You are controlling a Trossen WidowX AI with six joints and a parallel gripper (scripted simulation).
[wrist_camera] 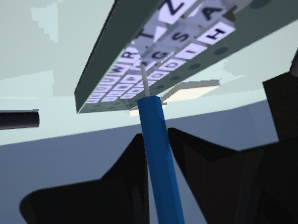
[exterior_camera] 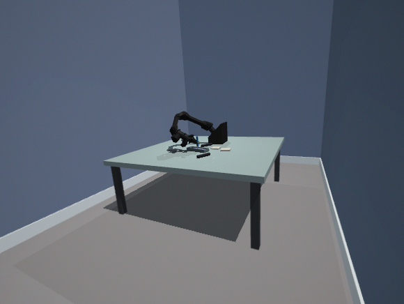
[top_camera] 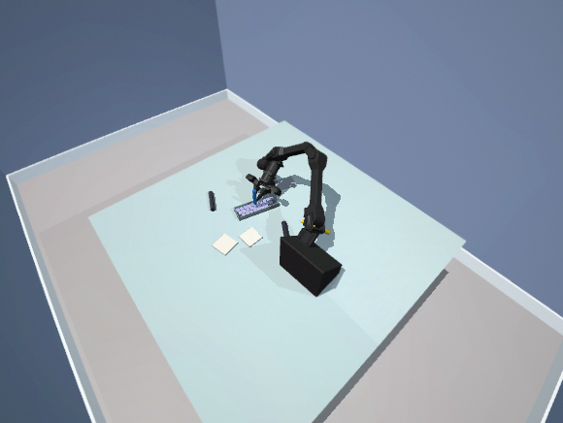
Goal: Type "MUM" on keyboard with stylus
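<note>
hand [top_camera: 257,190] [exterior_camera: 196,142] [wrist_camera: 155,136]: clenched around the blue stylus [top_camera: 254,196] [exterior_camera: 197,141] [wrist_camera: 160,160]
stylus tip: over the keyboard [top_camera: 256,209] [exterior_camera: 198,149] [wrist_camera: 97,60], below the hand; contact cannot be told
near the hand: two pale squares [top_camera: 225,244] [exterior_camera: 226,149], a dark rod [top_camera: 212,201] [exterior_camera: 203,155] [wrist_camera: 19,120]
table [top_camera: 204,310] [exterior_camera: 184,167] [wrist_camera: 30,70] edges: well apart from the hand

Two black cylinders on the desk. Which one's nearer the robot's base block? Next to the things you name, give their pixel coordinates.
The black cylinder [top_camera: 284,229] [exterior_camera: 206,144] right beside the black base block [top_camera: 311,264] [exterior_camera: 219,134]; the other [top_camera: 212,201] [exterior_camera: 203,155] lies across the keyboard [top_camera: 239,216] [exterior_camera: 207,150], on its far side from the block.
</note>
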